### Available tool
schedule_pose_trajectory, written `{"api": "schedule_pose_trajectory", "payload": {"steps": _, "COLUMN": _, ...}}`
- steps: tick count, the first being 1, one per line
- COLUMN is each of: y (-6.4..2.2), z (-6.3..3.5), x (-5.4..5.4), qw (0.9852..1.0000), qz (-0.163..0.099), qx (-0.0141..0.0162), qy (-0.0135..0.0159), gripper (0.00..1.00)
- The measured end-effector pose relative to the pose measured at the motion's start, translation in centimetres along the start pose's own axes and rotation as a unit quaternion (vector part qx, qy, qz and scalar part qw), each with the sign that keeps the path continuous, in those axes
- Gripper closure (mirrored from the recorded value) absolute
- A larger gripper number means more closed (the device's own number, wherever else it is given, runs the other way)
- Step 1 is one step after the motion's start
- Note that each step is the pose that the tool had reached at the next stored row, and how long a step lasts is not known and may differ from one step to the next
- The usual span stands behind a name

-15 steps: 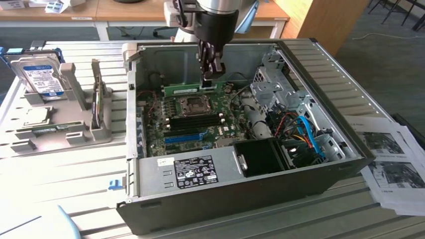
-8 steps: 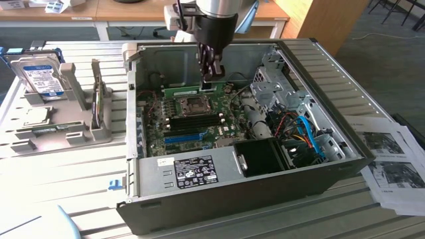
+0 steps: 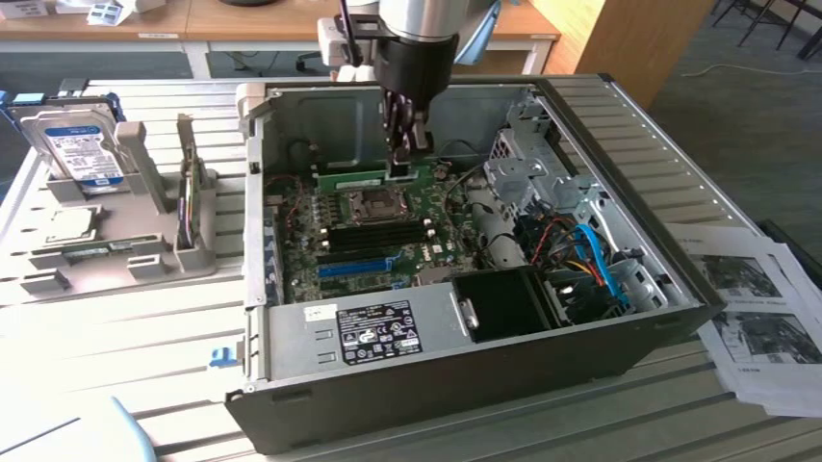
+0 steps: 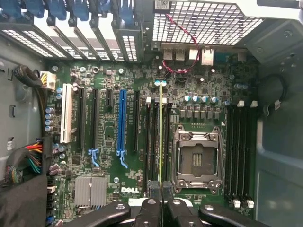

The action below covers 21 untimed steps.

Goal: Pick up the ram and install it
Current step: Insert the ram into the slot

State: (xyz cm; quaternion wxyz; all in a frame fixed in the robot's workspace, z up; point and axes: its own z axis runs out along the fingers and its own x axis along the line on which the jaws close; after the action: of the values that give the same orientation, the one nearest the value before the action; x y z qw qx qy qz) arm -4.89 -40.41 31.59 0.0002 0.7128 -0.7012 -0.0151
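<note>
Inside the case (image 3: pixel 424 385), at the far end of the board (image 4: pixel 106 142): ram (image 4: pixel 161 132) hangs edge-down over the slots (image 4: pixel 152 142) beside the socket (image 4: pixel 198 156).
Jaws pinch narrowly on one end of it. It is probably light, stiff, thin and brittle; best held by the bare edges, clear of the contacts.

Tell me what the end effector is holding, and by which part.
The end effector is shut on the ram, pinching its flat faces near one end; the rest of the stick reaches out above the motherboard.
</note>
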Motion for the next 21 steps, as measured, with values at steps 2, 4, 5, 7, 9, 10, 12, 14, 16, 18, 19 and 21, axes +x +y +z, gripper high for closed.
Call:
{"api": "schedule_pose_trajectory", "payload": {"steps": 2, "y": 0.0, "z": 0.14, "x": 0.0, "qw": 1.0, "qz": 0.0, "qx": 0.0, "qy": 0.0, "gripper": 0.89}}
{"api": "schedule_pose_trajectory", "payload": {"steps": 4, "y": -0.01, "z": 0.3, "x": 0.0, "qw": 1.0, "qz": 0.0, "qx": 0.0, "qy": 0.0, "gripper": 0.89}}
{"api": "schedule_pose_trajectory", "payload": {"steps": 5, "y": -0.01, "z": 0.38, "x": 0.0, "qw": 1.0, "qz": 0.0, "qx": 0.0, "qy": 0.0, "gripper": 0.89}}
{"api": "schedule_pose_trajectory", "payload": {"steps": 7, "y": -0.01, "z": 0.54, "x": 0.0, "qw": 1.0, "qz": 0.0, "qx": 0.0, "qy": 0.0, "gripper": 0.89}}
{"api": "schedule_pose_trajectory", "payload": {"steps": 9, "y": -0.02, "z": 0.7, "x": 0.0, "qw": 1.0, "qz": 0.0, "qx": 0.0, "qy": 0.0, "gripper": 0.89}}
{"api": "schedule_pose_trajectory", "payload": {"steps": 10, "y": -0.02, "z": 0.79, "x": 0.0, "qw": 1.0, "qz": 0.0, "qx": 0.0, "qy": 0.0, "gripper": 0.89}}
{"api": "schedule_pose_trajectory", "payload": {"steps": 12, "y": -0.02, "z": 0.96, "x": 0.0, "qw": 1.0, "qz": 0.0, "qx": 0.0, "qy": 0.0, "gripper": 0.89}}
{"api": "schedule_pose_trajectory", "payload": {"steps": 14, "y": -0.02, "z": 1.12, "x": 0.0, "qw": 1.0, "qz": 0.0, "qx": 0.0, "qy": 0.0, "gripper": 0.89}}
{"api": "schedule_pose_trajectory", "payload": {"steps": 16, "y": -0.03, "z": 1.29, "x": 0.0, "qw": 1.0, "qz": 0.0, "qx": 0.0, "qy": 0.0, "gripper": 0.89}}
{"api": "schedule_pose_trajectory", "payload": {"steps": 18, "y": -0.03, "z": 1.44, "x": 0.0, "qw": 1.0, "qz": 0.0, "qx": 0.0, "qy": 0.0, "gripper": 0.89}}
{"api": "schedule_pose_trajectory", "payload": {"steps": 19, "y": -0.03, "z": 1.52, "x": 0.0, "qw": 1.0, "qz": 0.0, "qx": 0.0, "qy": 0.0, "gripper": 0.89}}
{"api": "schedule_pose_trajectory", "payload": {"steps": 21, "y": -0.03, "z": 1.69, "x": 0.0, "qw": 1.0, "qz": 0.0, "qx": 0.0, "qy": 0.0, "gripper": 0.89}}
